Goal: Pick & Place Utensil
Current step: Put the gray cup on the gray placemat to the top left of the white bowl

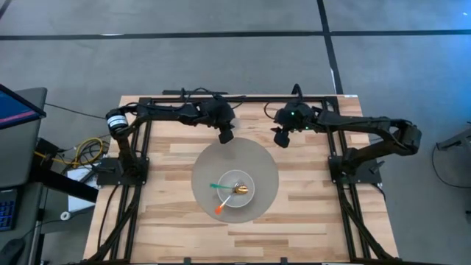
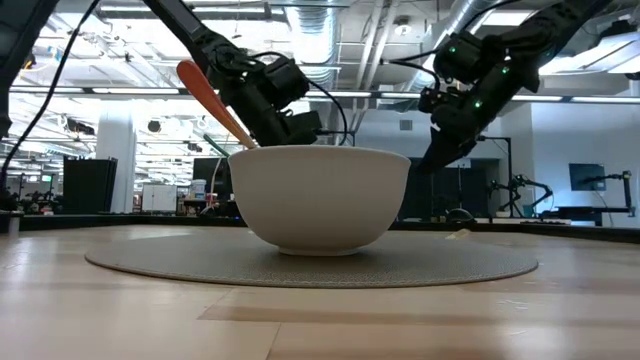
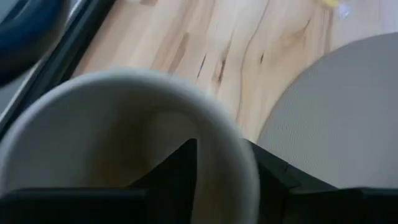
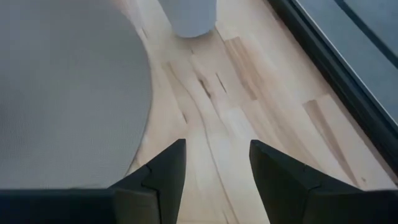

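Note:
A white bowl (image 1: 252, 184) (image 2: 320, 195) stands on a round grey mat (image 1: 265, 165) at mid table. In it lie an orange-handled utensil (image 1: 220, 210) (image 2: 210, 98), a green-handled one (image 1: 214, 185) and a gold-headed piece (image 1: 241, 190). Both handles stick out over the bowl's rim. My left gripper (image 1: 226, 135) (image 3: 224, 162) is at the mat's far edge, closing on a white cup (image 3: 124, 124) (image 4: 188, 17). My right gripper (image 1: 281, 140) (image 4: 214, 162) (image 2: 435, 155) hangs open over bare wood by the mat's far right edge, touching nothing. My left gripper is still closing on the white cup's rim (image 3: 239, 149), with one finger (image 3: 180, 174) inside the cup and the other (image 3: 267, 174) outside. The cup's mouth faces the wrist camera. I cannot tell whether its base rests on the table.
A black metal frame (image 1: 243, 98) runs along the table's far edge and down both sides by the arm bases. Bare wood lies to the left, right and near side of the mat. A monitor and cables (image 1: 81, 151) sit off the table's left.

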`<action>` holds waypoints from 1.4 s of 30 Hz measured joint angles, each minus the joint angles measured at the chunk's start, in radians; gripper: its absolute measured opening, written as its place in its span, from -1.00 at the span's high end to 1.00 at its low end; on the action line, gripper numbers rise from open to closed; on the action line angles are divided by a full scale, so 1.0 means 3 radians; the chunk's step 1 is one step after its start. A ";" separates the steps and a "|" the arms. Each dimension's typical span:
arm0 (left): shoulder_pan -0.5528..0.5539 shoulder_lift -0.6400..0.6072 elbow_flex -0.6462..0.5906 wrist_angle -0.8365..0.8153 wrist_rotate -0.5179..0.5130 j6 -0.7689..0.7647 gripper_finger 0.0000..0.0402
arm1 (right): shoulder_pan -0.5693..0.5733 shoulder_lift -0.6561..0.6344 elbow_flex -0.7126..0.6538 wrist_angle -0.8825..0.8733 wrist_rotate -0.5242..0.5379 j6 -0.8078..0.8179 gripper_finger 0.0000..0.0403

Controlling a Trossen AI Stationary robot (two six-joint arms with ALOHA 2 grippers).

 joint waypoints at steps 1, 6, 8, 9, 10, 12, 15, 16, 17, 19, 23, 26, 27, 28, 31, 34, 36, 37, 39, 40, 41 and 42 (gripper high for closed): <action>0.0000 0.0009 0.0000 0.0006 0.0002 -0.0001 0.45 | 0.0002 0.0000 0.0000 -0.0001 -0.0001 0.0000 0.15; -0.0001 -0.0006 0.0000 0.0017 -0.0001 -0.0001 0.80 | 0.0002 0.0000 0.0000 -0.0003 0.0000 -0.0001 0.15; -0.0020 -0.0072 0.0000 0.0016 0.0005 -0.0038 0.93 | 0.0001 0.0000 0.0000 -0.0003 0.0000 -0.0001 0.15; -0.0039 -0.0125 0.0000 0.0004 -0.0009 -0.0059 0.94 | 0.0001 0.0000 0.0000 -0.0003 0.0000 -0.0001 0.15; -0.0073 -0.0187 0.0000 -0.0022 -0.0011 -0.0066 0.94 | 0.0002 0.0000 0.0000 -0.0003 0.0000 -0.0001 0.15; -0.0183 -0.0335 0.0000 -0.0064 -0.0021 -0.0099 0.94 | 0.0002 0.0000 0.0000 -0.0002 -0.0001 -0.0001 0.15; -0.0405 -0.0592 0.0006 -0.0277 -0.0087 -0.0128 0.95 | 0.0002 0.0000 0.0000 -0.0002 0.0000 -0.0002 0.15; -0.0478 -0.0681 0.0006 -0.0400 -0.0118 -0.0166 0.95 | 0.0002 0.0000 0.0000 -0.0002 0.0000 -0.0002 0.15; -0.0549 -0.0755 0.0006 -0.0562 -0.0155 -0.0230 0.95 | 0.0002 0.0000 0.0000 0.0001 0.0000 -0.0002 0.15; -0.0686 -0.0895 0.0005 -0.0910 -0.0189 -0.0395 0.94 | 0.0002 0.0000 0.0000 0.0010 0.0000 -0.0002 0.15; -0.0875 -0.1053 0.0006 -0.1587 -0.0190 -0.0809 0.92 | 0.0002 0.0000 0.0000 0.0029 -0.0001 -0.0002 0.15; -0.0907 -0.1039 0.0004 -0.1896 -0.0195 -0.1003 0.94 | 0.0002 -0.0001 0.0000 0.0029 -0.0001 -0.0002 0.15; -0.0908 -0.1013 0.0004 -0.1909 -0.0201 -0.1018 0.95 | 0.0002 -0.0001 0.0000 0.0030 -0.0001 -0.0002 0.15; -0.0908 -0.0978 0.0004 -0.1900 -0.0203 -0.1022 0.95 | 0.0002 -0.0001 0.0000 0.0030 -0.0001 -0.0002 0.15; -0.0912 -0.0863 0.0004 -0.1896 -0.0197 -0.1002 0.93 | 0.0002 -0.0001 0.0000 0.0031 -0.0001 -0.0002 0.15; -0.0904 -0.0739 0.0004 -0.1895 -0.0173 -0.1003 0.91 | 0.0002 -0.0001 0.0000 0.0031 -0.0001 -0.0002 0.15; -0.0900 -0.0651 0.0004 -0.1897 -0.0107 -0.1003 0.91 | 0.0002 -0.0001 0.0000 0.0031 -0.0003 -0.0002 0.15; -0.0901 -0.0611 0.0004 -0.1893 -0.0088 -0.1001 0.92 | 0.0002 -0.0001 0.0000 0.0031 -0.0003 -0.0002 0.15; -0.0909 -0.0557 0.0005 -0.1880 -0.0086 -0.1000 0.92 | 0.0002 -0.0001 0.0000 0.0031 -0.0003 -0.0002 0.15; -0.0910 -0.0545 0.0006 -0.1871 -0.0105 -0.1001 0.91 | 0.0002 -0.0001 0.0000 0.0031 -0.0003 0.0000 0.15; -0.0910 -0.0539 0.0008 -0.1859 -0.0117 -0.1002 0.89 | 0.0002 -0.0001 0.0000 0.0031 -0.0003 0.0018 0.15; -0.0910 -0.0536 0.0008 -0.1845 -0.0142 -0.0999 0.87 | 0.0002 -0.0001 0.0000 0.0031 -0.0003 0.0051 0.15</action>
